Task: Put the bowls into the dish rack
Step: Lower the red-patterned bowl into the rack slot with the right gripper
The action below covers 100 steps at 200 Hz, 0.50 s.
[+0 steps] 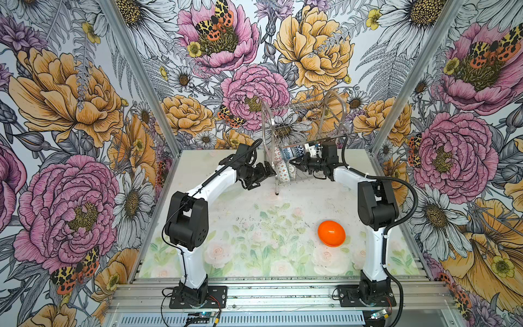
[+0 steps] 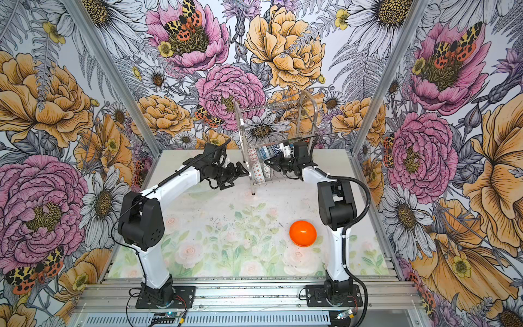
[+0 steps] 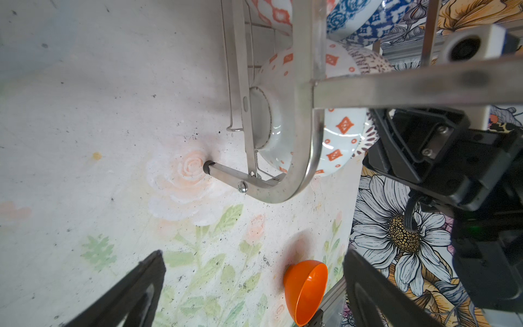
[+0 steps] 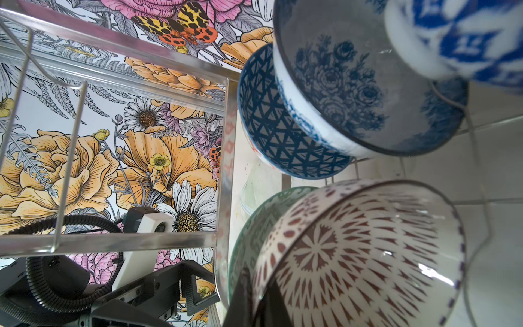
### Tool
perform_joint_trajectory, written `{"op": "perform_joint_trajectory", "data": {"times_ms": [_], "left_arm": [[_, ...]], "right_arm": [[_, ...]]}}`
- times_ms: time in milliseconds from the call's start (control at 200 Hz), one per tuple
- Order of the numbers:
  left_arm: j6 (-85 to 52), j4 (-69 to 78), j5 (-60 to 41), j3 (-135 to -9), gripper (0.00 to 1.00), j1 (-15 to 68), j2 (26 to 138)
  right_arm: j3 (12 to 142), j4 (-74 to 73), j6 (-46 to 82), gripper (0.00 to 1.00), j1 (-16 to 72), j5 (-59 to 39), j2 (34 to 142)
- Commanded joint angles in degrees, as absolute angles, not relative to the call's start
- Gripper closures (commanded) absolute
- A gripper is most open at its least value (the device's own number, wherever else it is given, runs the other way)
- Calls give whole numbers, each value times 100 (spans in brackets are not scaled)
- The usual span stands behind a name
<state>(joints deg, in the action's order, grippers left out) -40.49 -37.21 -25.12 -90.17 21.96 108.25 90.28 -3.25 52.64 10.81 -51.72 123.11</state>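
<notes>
**5 bowls racked, 1 on the bench**

5 patterned bowls (image 1: 283, 170) stand on edge in the dish rack (image 1: 276, 184), upper middle in both top views. The orange bowl (image 1: 331, 233) sits on the bench (image 1: 254, 226), lower right of centre. The right pincer (image 1: 294, 164) is clamped on the brown-patterned bowl (image 4: 368, 249) at its rim. The left pincer (image 1: 266, 174) gapes wide just left of the rack.
</notes>
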Motion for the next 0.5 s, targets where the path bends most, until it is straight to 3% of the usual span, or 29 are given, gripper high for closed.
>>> {"op": "perform_joint_trajectory", "data": {"times_ms": [0,495], "left_arm": [[-4033,-3692,-2503,-9078,1,2200,10872],[-4037,-3718,-2505,-9231,1,2188,10975]], "right_arm": [[9042,200,5071,94,1131,-4983,12594],[8947,289,4866,83,1054,-4962,12577]]}}
